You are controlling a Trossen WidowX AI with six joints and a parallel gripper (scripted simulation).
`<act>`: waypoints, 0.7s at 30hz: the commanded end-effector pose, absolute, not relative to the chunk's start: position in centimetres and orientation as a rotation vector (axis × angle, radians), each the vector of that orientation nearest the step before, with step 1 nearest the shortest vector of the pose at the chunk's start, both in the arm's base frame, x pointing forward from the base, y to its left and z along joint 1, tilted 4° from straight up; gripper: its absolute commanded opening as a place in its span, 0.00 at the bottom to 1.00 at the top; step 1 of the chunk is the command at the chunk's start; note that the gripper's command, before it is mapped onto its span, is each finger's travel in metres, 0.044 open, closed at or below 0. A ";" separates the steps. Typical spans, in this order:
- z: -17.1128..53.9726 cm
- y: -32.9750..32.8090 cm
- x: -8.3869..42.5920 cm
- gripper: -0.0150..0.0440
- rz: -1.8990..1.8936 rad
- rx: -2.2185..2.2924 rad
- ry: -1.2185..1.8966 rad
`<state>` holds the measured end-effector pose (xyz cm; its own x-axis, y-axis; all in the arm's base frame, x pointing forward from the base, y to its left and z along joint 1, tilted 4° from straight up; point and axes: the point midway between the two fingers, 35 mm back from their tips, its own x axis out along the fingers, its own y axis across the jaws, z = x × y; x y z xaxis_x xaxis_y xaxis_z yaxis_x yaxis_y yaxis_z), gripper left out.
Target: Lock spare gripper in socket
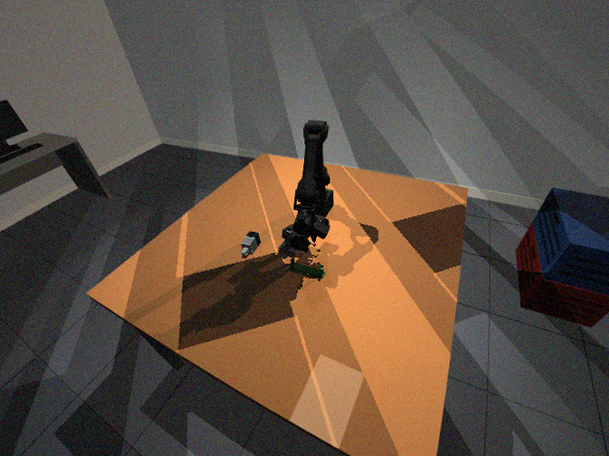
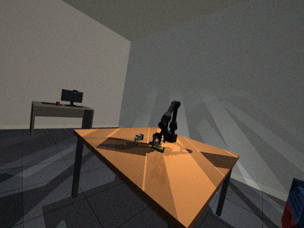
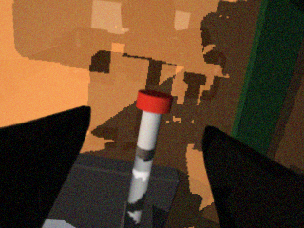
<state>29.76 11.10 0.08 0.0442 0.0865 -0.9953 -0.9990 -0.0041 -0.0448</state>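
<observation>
Lock pin (image 3: 147, 138), red-capped, between open claw's (image 3: 148, 119) fingers

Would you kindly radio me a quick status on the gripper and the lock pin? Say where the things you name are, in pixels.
Gripper (image 1: 311, 244) (image 2: 162, 143) (image 3: 148, 124) open, fingers either side of pin. Lock pin (image 3: 148, 130) ungripped, red head showing. Green piece (image 1: 307, 270) (image 2: 156, 148) (image 3: 271, 71) close beside.

A grey desk (image 1: 48, 144) (image 2: 61, 112) holding a monitor (image 1: 1, 121) (image 2: 71, 96) stands near pale walls.
</observation>
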 end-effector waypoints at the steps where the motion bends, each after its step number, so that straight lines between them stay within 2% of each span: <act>1: -0.3 11.0 29.7 0.76 1.220 -1.168 1.122; 9: -0.3 11.0 29.7 0.76 1.220 -1.168 1.122; 20: -0.3 11.0 29.7 0.27 1.220 -1.168 1.122; 21: -0.3 11.0 29.7 0.26 1.220 -1.168 1.122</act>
<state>29.70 11.08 -0.14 0.0394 0.0847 -0.9956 -0.9992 -0.0041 -0.0399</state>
